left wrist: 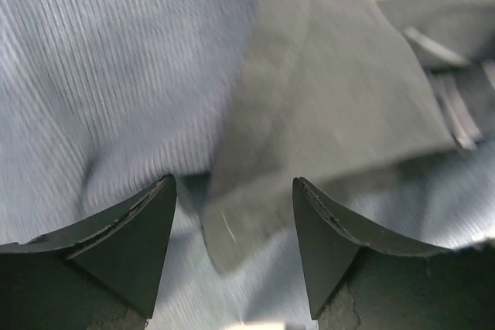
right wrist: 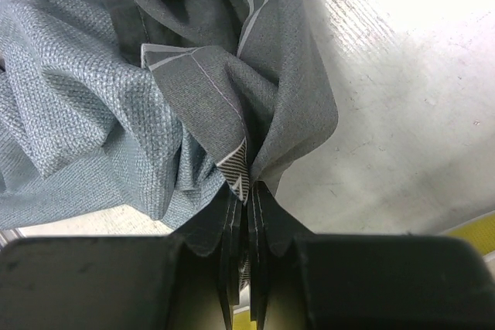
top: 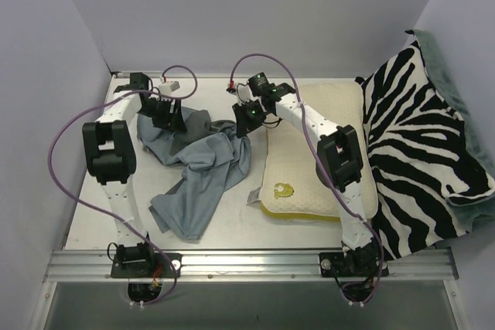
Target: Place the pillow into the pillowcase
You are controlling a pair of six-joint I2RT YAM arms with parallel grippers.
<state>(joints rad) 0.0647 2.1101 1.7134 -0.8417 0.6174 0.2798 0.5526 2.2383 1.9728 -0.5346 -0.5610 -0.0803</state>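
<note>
The pillowcase (top: 197, 171) lies crumpled on the table (top: 93, 214), with the pillow (top: 294, 164) flat just to its right. The right gripper (right wrist: 246, 191) is clamped tight on a bunched fold of the pillowcase's darker, striped side. The left gripper (left wrist: 232, 187) has its jaws apart over the cloth's far left end, not pinching it. A zebra cloth (top: 418, 144) drapes at the right.

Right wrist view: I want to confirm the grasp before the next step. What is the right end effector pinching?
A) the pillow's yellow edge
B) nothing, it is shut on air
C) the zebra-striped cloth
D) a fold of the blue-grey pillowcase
D: in the right wrist view the right end effector is shut, with a bunched fold of the pillowcase squeezed between its tips and the darker striped face gathered at the pinch.
</note>
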